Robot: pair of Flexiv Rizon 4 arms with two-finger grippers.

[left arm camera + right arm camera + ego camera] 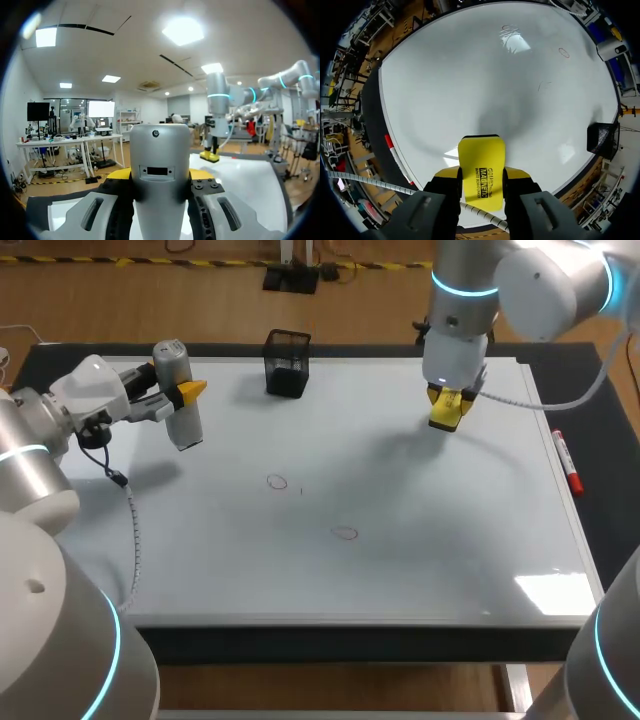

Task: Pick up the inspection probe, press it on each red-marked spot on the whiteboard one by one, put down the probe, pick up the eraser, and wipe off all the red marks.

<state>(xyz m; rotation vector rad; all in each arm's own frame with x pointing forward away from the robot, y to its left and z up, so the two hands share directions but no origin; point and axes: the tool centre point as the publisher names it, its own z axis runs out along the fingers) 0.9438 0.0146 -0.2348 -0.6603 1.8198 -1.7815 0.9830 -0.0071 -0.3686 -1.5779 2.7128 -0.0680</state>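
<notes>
Two faint red ring marks [345,533] lie left of the right claw [449,402], which clamps a yellow block eraser [481,165]; left claw [181,392] holds the grey cylindrical probe [186,426].

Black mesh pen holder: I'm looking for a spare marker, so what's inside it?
Nothing rises above the rim of the black mesh pen holder; its dark walls hide the bottom.

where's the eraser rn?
The eraser is clamped in the right gripper, over the far right part of the whiteboard in the head view, well right of the mesh cup.
</notes>
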